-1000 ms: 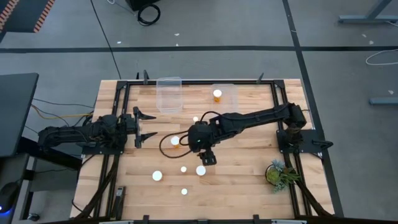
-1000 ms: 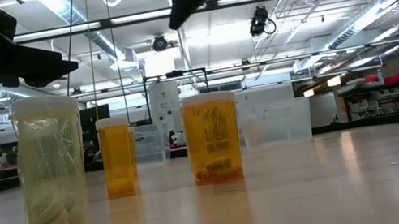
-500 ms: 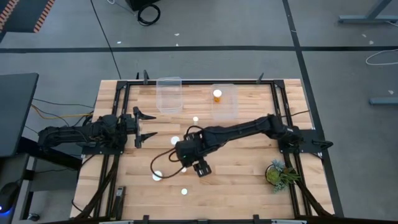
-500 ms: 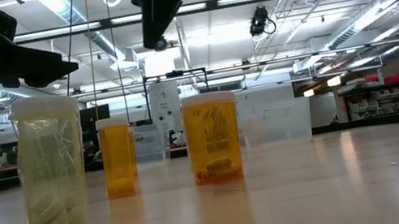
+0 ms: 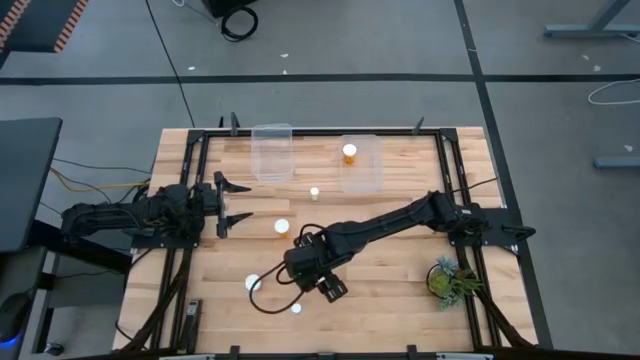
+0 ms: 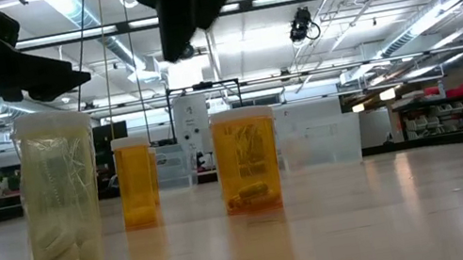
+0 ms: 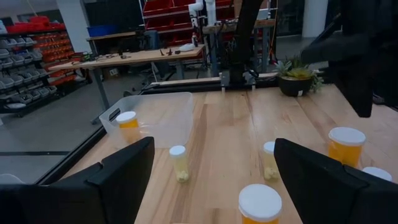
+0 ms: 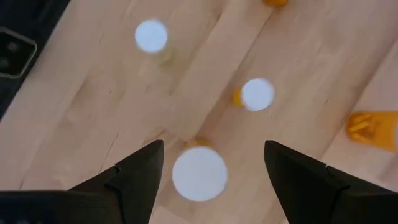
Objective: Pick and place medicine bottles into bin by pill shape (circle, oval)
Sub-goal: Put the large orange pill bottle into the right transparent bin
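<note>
Amber bottles with white caps stood scattered over my wooden table (image 5: 400, 275), and I counted just one bottle (image 5: 349, 153) already sitting in the right-hand bin (image 5: 361, 162) at the far edge. The other bin (image 5: 271, 152), to its left, looked empty. So I judged the sorting barely begun, with nearly everything left to do.

My right gripper (image 8: 199, 180) hung above the table's near middle, fingers spread wide and holding nothing, a white-capped bottle (image 8: 199, 173) sitting directly below, between them. That one looked like my next pick, though the grasp was not yet made. Other bottles waited around it: one (image 5: 252, 283) to the left, one (image 5: 296, 308) nearer the front edge, one (image 5: 281, 227) farther back, one (image 5: 314, 193) close to the bins. I could not read pill shapes from above.

My left gripper (image 7: 211, 186) waited at the table's left side, fingers parted and empty.
</note>
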You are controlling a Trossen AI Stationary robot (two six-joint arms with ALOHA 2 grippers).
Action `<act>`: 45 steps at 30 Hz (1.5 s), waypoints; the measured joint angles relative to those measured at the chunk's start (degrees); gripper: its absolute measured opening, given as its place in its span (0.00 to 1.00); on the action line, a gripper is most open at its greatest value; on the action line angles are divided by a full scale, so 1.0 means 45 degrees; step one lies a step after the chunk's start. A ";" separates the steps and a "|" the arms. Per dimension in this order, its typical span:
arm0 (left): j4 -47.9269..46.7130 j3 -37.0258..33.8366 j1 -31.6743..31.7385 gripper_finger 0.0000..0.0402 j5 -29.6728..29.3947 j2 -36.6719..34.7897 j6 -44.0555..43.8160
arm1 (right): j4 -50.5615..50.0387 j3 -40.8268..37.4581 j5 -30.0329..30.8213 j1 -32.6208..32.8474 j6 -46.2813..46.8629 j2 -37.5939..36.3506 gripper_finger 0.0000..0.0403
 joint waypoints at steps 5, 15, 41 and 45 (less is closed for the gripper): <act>-0.0005 -0.0001 0.0002 0.85 -0.0004 0.0004 0.0003 | 0.0502 -0.0788 -0.0009 0.0110 -0.0130 0.0018 0.70; -0.0013 0.0000 0.0003 0.85 -0.0003 0.0005 -0.0002 | 0.1884 -0.2240 0.0102 0.0598 -0.1608 -0.0001 0.70; -0.0031 -0.0003 0.0000 0.85 -0.0002 0.0002 -0.0002 | 0.2342 -0.3170 0.0855 0.0393 -0.2837 -0.0006 0.81; -0.0034 0.0000 0.0003 0.85 0.0000 0.0005 -0.0002 | 0.2813 -0.3942 0.0816 0.0423 -0.3025 0.0004 0.81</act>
